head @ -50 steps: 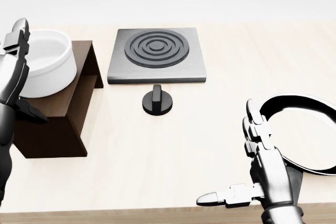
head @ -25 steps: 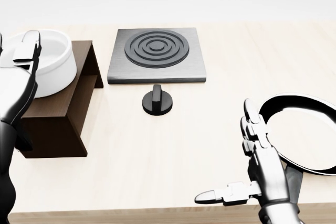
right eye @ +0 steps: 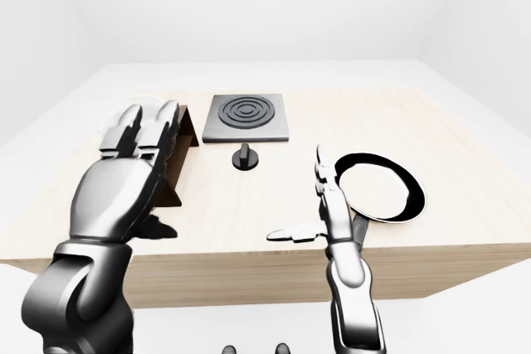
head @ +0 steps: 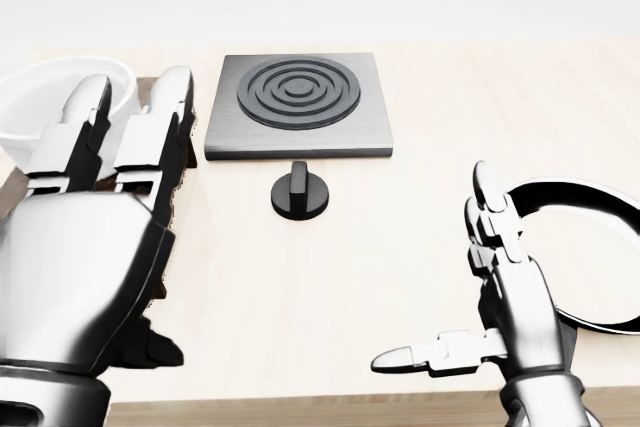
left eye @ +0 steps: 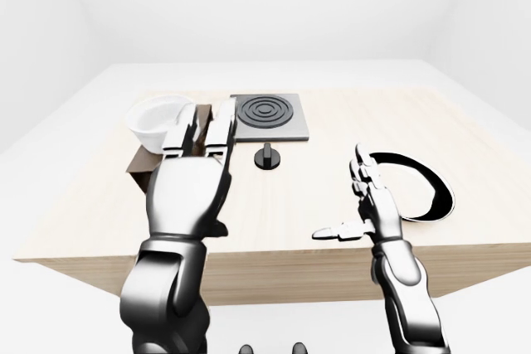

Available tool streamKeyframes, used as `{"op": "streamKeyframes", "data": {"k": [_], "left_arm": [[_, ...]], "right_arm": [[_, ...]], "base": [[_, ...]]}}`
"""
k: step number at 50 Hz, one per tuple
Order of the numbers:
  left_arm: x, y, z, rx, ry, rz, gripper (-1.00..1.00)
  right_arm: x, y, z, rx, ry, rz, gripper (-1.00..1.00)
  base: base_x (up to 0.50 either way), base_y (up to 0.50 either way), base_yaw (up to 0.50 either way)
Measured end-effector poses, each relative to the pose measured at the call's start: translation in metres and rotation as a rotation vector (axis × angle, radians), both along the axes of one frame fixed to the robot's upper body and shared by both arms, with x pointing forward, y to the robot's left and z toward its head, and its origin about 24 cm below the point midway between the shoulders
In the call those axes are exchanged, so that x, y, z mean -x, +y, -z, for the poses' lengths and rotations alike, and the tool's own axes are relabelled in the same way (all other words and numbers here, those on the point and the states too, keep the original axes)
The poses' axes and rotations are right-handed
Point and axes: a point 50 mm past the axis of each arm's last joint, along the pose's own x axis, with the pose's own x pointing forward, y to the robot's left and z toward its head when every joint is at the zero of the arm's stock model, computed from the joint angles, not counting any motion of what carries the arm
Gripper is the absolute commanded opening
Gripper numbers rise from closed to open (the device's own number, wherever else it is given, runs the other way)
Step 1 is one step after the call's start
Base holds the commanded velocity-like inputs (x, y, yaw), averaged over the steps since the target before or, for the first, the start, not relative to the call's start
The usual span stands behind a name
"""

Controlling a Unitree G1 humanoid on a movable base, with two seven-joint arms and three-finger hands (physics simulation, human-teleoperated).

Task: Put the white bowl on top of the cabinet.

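Note:
The white bowl [head: 40, 112] sits on top of the dark brown cabinet [right eye: 178, 173] at the left of the table, as the left-eye view shows with the bowl [left eye: 156, 119] above the cabinet's top. My left hand [head: 130, 97] is raised close to the camera, open, fingers straight, and apart from the bowl. It hides most of the cabinet in the head view. My right hand [head: 445, 282] hovers open over the table at the lower right, thumb out to the left, holding nothing.
A grey stove plate [head: 298, 107] with dark rings lies at the top middle, and a black knob [head: 299, 192] stands just below it. A black pan [head: 570, 187] lies at the right, beside my right hand. The wooden table [head: 380, 247] ends along the bottom edge.
My left hand has come off the bowl's side and swung up toward the camera and to the right, now covering the cabinet. The bowl stays put. The right hand has barely moved.

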Motion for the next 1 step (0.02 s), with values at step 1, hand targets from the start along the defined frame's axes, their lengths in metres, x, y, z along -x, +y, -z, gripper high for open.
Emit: {"op": "streamKeyframes", "data": {"k": [1], "left_arm": [[0.0041, -0.0051, -0.0007, 0.023, 0.001, 0.039, 1.00]], "right_arm": [[0.0000, 0.0001, -0.0028, 0.000, -0.012, 0.000, 1.00]], "base": [[0.00, 0.00, 0.00]]}}
